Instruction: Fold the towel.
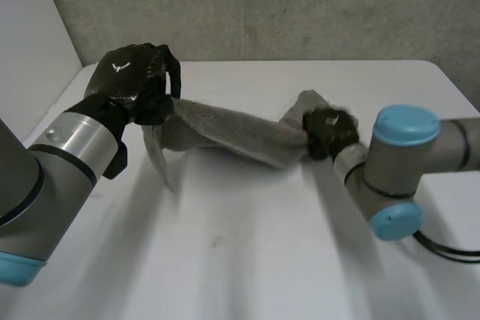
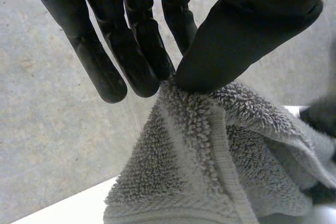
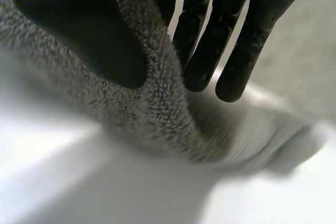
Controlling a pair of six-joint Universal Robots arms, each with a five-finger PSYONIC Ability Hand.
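Head view: I have the towel (image 1: pixel 232 139) slung between both hands above the tabletop (image 1: pixel 247 260), with a loose flap hanging under the left hand (image 1: pixel 135 80). The left hand pinches the hemmed edge between thumb and fingers. The right hand (image 1: pixel 330 133) is clamped the same way on the bunched far end. Procedure, as I judge it: level both hands, draw the span taut, set the hanging flap down first, then lay the held edge squarely over it.
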